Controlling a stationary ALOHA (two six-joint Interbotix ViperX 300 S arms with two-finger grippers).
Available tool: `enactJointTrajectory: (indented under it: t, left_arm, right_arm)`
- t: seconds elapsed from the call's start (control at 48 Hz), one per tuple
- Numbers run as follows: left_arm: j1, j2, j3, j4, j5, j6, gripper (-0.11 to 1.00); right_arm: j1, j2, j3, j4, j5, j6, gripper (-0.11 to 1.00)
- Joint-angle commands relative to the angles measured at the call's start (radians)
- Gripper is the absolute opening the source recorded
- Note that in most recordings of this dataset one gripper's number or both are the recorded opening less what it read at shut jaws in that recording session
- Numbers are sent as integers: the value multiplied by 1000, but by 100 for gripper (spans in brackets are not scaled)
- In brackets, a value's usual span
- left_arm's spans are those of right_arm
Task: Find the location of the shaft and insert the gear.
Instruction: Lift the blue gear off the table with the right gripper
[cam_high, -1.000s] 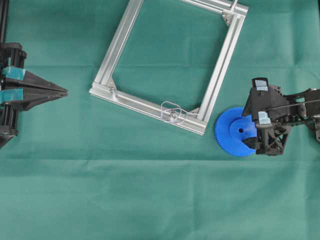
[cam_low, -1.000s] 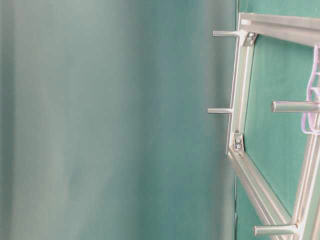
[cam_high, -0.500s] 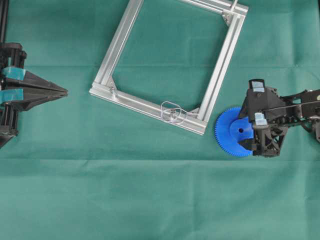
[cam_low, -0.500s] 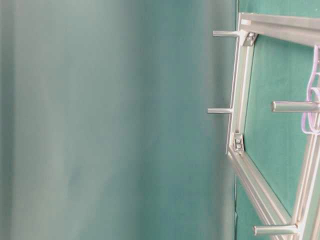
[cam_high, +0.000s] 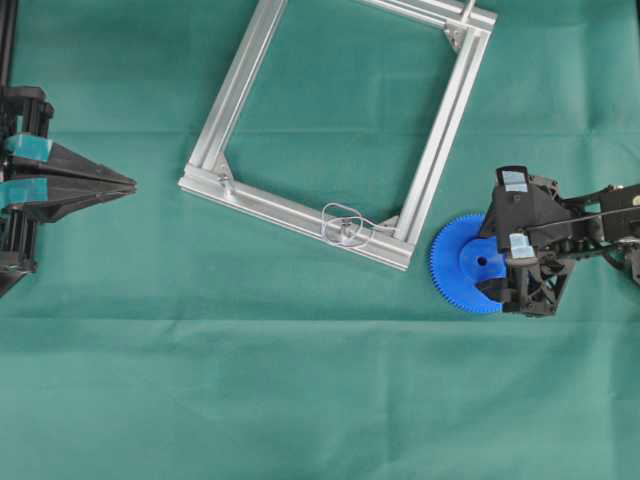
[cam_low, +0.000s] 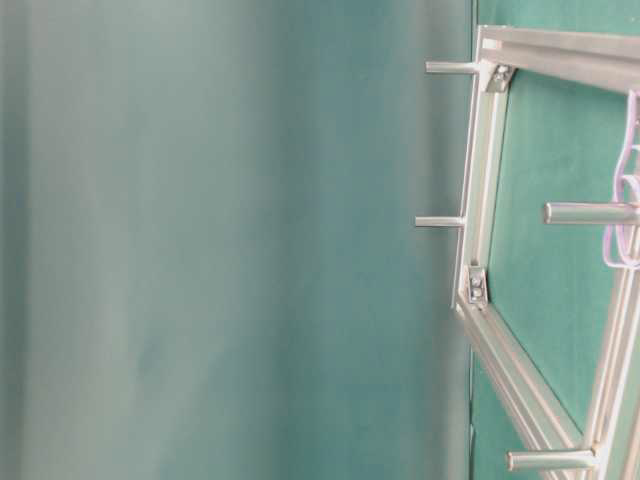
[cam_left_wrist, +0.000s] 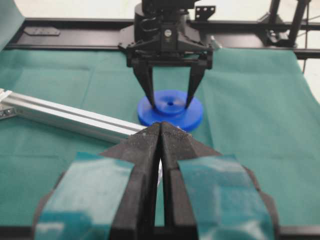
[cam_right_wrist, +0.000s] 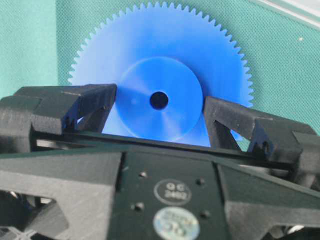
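Aluminium frame (cam_high: 440, 160) just beside gear (cam_high: 462, 268), not touching.

I'm seeing a green cloth (cam_high: 300, 400) covering the whole table. A square aluminium frame (cam_high: 243, 85) is lying skewed on it toward the far side, with corner brackets (cam_high: 456, 38) inside it and pegs (cam_low: 440, 221) sticking up from its rails.

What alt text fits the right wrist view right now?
Seen from behind the open right gripper, its black jaws straddle the raised hub of the blue gear, one on each side, centre hole showing between them. The gear lies flat on green cloth.
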Motion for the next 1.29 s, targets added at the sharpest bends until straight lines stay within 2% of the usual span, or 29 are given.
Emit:
enactJointTrajectory:
  t: [0.0, 0.375, 0.438, 0.542, 0.98, 1.271]
  left_arm:
    - [2, 9, -26, 0, -5, 0, 1]
    - [2, 9, -26, -2, -5, 0, 1]
    - [2, 9, -26, 0, -5, 0, 1]
    - [3, 9, -25, -2, -5, 0, 1]
    - [3, 9, -26, 0, -5, 0, 1]
    - [3, 9, -26, -2, -3, 0, 1]
  right_arm:
    - [6, -5, -5, 2, -5, 3, 91]
    - [6, 6, -2, 2, 9, 26, 89]
    - [6, 17, -2, 2, 21, 28, 84]
    - [6, 25, -5, 0, 31, 28, 69]
    - [6, 25, -8, -2, 32, 20, 69]
    - [6, 2, -26, -20, 32, 21, 69]
